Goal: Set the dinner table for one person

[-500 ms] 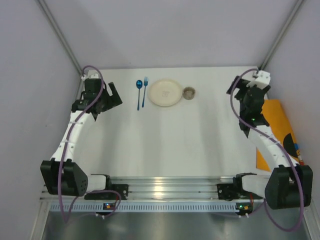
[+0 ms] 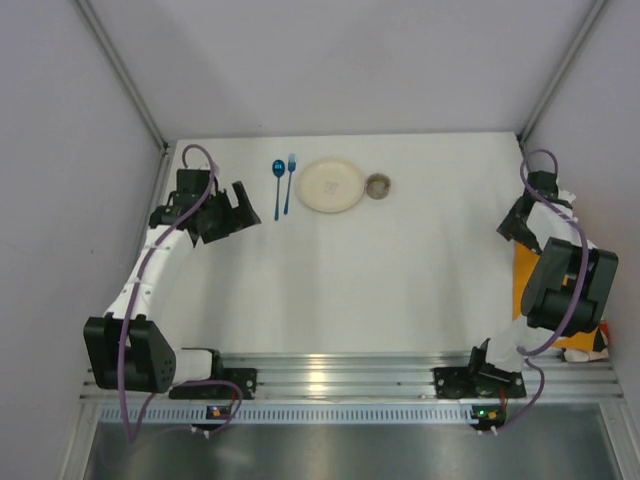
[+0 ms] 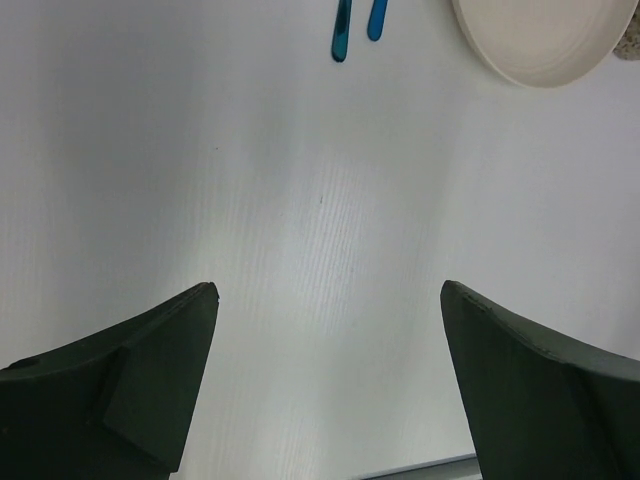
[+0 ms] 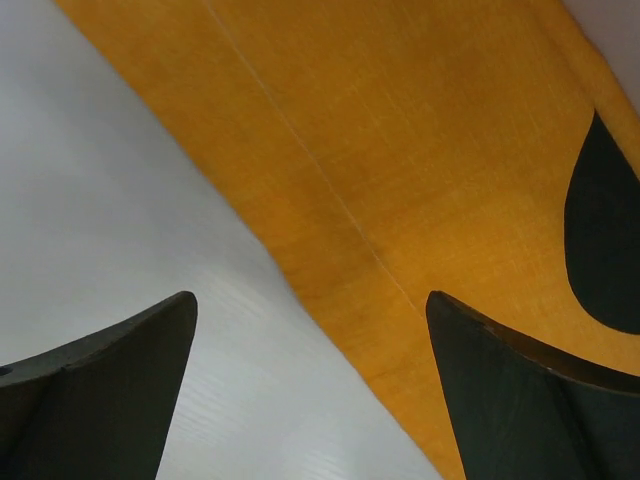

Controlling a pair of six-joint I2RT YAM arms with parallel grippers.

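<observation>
Left jaws first: we see them spread wide, the two dark fingers [image 3: 130,390] well apart, nothing between them and nothing touched. They hang over a bare stretch of the white surface [image 2: 380,290]. That surface fills the middle of the frame from above, and everything here lies on it.

The left arm [image 2: 170,245] runs up along the surface's left edge from its base at the near edge. It bends at the wrist, so the jaws point inward near the far left corner. Just beyond them, along the far edge, we have a blue spoon [image 2: 278,185] and a blue fork [image 2: 290,183] side by side. Next comes a cream plate [image 2: 331,186], and a small round bowl [image 2: 378,186] sits right beside the plate.

Over to the right jaws: they are also wide apart and empty, with the fingers [image 4: 100,390] gripping nothing. Beneath them, the border of an orange cloth mat [image 4: 400,180] cuts diagonally across the white surface. The right arm [image 2: 565,280] is folded up tight against the surface's right edge, with its wrist over the mat.
</observation>
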